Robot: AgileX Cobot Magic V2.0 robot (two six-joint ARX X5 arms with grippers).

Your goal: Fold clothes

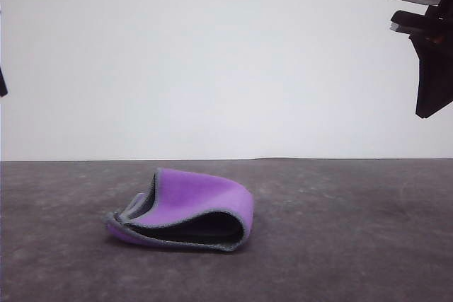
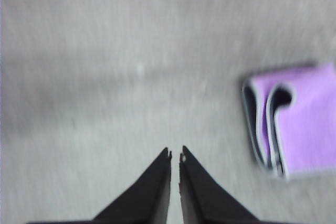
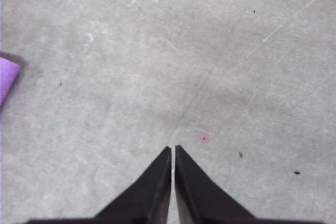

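**Folded cloth on grey table, both arms raised**

Grey mottled table [image 1: 368,245] meets a plain white wall [image 1: 212,54]. Mid-table lies the cloth [image 1: 191,210], loosely folded, purple outside, dark grey inside, light grey edging. Left gripper [image 2: 175,153] and right gripper [image 3: 173,149] hang clear, fingertips pressed together, grasping nothing.

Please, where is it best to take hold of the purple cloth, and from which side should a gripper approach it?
Probably the raised folded edge at the right end of the cloth. There the layers curve up off the table, leaving a gap under the top flap. The right gripper, now shut, would open and come down from the right.
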